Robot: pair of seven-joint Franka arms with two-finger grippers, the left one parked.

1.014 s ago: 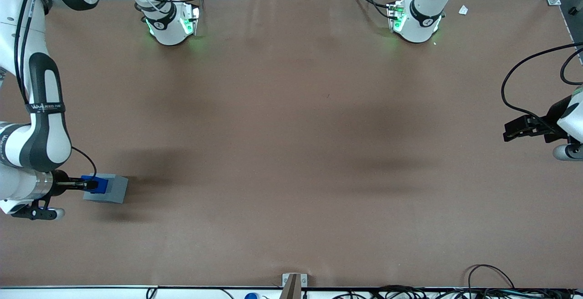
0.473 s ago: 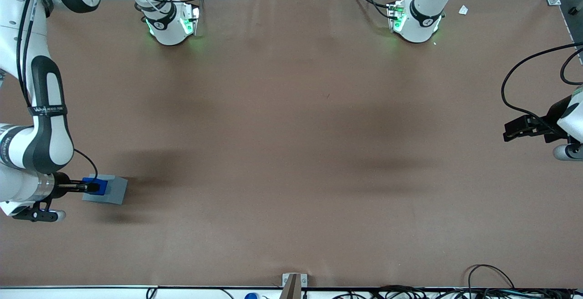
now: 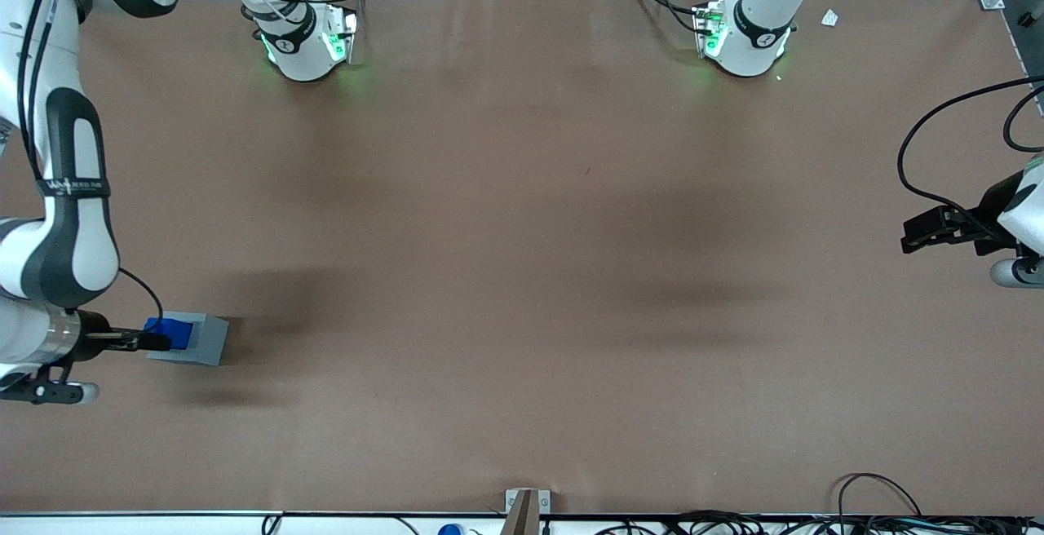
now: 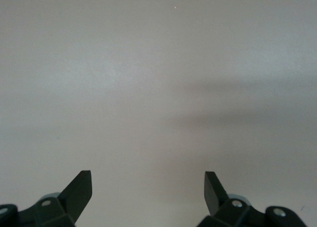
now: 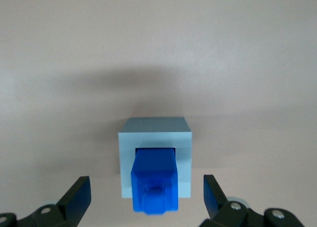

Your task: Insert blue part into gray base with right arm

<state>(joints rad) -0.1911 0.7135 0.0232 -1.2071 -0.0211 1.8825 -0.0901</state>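
The blue part [image 5: 154, 180] is sitting in the gray base [image 5: 155, 157] on the table [image 3: 522, 274]; the tool [image 5: 147, 197] is hovering above it, released, fingers spread wide.

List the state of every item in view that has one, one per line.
blue part: standing in the gray base's recess, top sticking out, free of the fingers.
gray base: upright on the table at the working arm's end, recess filled by the blue part.
right arm's gripper: open, above the blue part, fingers apart on either side without touching it.
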